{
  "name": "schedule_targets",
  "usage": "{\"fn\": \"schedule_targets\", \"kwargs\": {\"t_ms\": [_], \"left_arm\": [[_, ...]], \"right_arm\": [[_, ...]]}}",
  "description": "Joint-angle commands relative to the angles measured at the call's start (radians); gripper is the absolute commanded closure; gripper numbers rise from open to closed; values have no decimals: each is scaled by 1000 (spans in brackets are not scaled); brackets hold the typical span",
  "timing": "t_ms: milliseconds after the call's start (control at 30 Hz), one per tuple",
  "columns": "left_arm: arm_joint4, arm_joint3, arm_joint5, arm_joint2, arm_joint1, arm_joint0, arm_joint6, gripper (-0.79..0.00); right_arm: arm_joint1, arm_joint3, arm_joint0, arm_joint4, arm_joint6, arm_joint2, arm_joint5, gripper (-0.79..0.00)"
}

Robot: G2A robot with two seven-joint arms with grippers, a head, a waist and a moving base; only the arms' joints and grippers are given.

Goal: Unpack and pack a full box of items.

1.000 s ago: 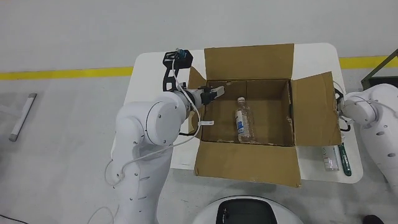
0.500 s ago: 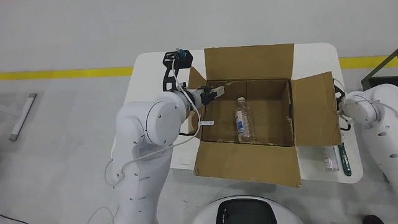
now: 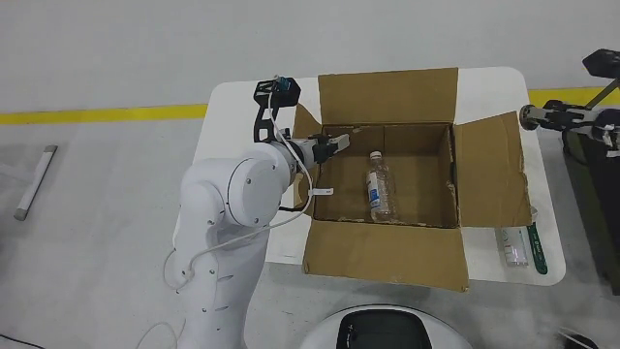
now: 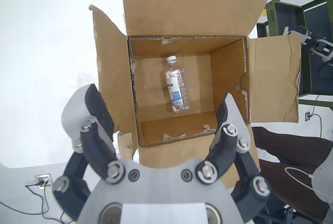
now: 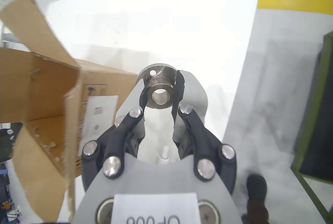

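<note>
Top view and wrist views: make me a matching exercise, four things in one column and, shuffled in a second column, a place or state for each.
Things:
1. cardboard box
2. metal ring
3. green tool
4. left gripper

Places or states:
A. open and empty
B. lying on the table just past the box's side flap
C. has one bottle lying on its floor
D. clamped in the right gripper

Pairs: 1-C, 2-D, 3-B, 4-A.
</note>
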Motion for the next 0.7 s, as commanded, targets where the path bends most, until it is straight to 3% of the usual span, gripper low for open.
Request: {"fn": "schedule_targets", "kwargs": {"t_ms": [0, 167, 233, 333, 467, 667], "left_arm": [[0, 0, 0, 0, 0, 0, 0, -785], [-21, -30, -4, -47, 5, 37, 74, -785], [-13, -55, 2, -80, 9, 48, 100, -785], [9, -71, 20, -120, 14, 60, 127, -785], [42, -87, 44, -158, 20, 75, 155, -785], [59, -107, 69, -194, 26, 102, 158, -785]], "right_arm": [[3, -30, -5, 85, 13, 17, -7, 0], [8, -100, -13, 266, 75, 7, -39, 0], [9, -121, -6, 402, 134, -24, -67, 0], [10, -158, -1, 464, 165, -83, -88, 0], [6, -181, 7, 472, 164, -198, -93, 0], [-6, -178, 38, 300, 136, -440, -107, 0]]}}
